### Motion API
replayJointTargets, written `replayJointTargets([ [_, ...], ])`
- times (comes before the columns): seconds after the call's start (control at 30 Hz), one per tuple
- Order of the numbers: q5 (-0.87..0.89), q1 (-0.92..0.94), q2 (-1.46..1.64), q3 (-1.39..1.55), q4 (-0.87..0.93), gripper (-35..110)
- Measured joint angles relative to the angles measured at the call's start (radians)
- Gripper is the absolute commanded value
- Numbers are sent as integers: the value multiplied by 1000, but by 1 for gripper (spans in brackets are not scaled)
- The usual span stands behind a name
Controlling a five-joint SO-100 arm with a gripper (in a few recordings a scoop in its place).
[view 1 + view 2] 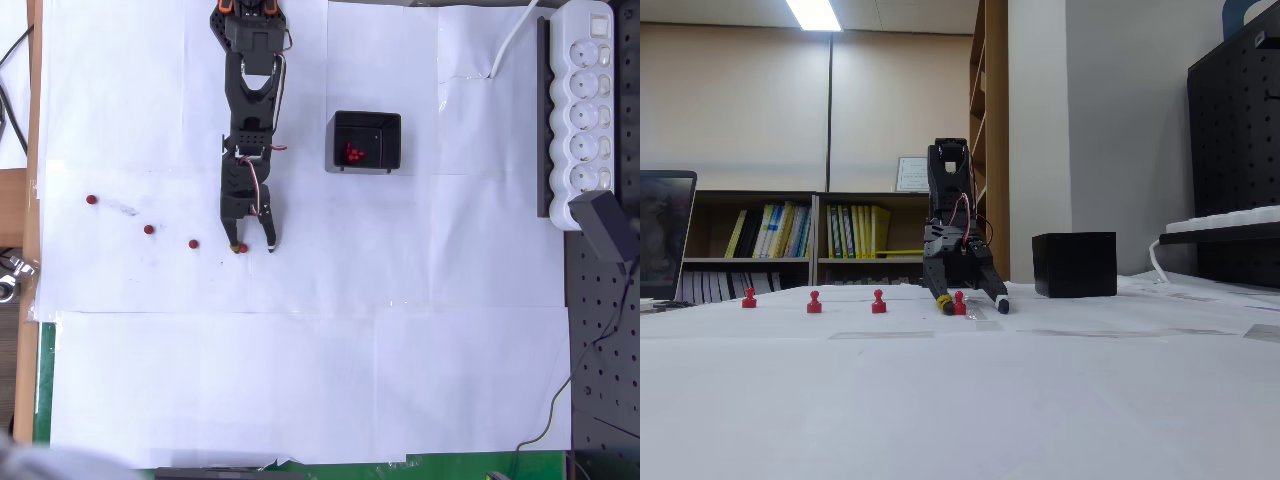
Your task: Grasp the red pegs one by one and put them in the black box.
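My black gripper (253, 247) is down at the white paper, open, its two fingertips straddling one red peg (243, 248) that stands close to the left finger. In the fixed view the same peg (959, 303) stands upright between the tips of the gripper (972, 304). Three more red pegs (193, 243) (149, 229) (91, 200) stand in a slanted row to the left, also seen upright in the fixed view (878, 301) (814, 301) (749, 298). The black box (392, 128) sits up and to the right of the gripper, with several red pegs (353, 153) inside; the fixed view shows its side (1074, 264).
A white power strip (585, 110) on a black rail runs along the right edge, with a black adapter (610, 225) and a cable beside it. The table's wooden edge (33, 150) lies at the left. White paper (300, 370) covers the wide front area.
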Motion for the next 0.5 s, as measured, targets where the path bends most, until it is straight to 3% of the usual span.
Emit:
replayJointTargets([
  [0.27, 0, 0, 0, 2, 15, 5],
  [0.5, -12, 0, -18, 2, 60, 0],
])
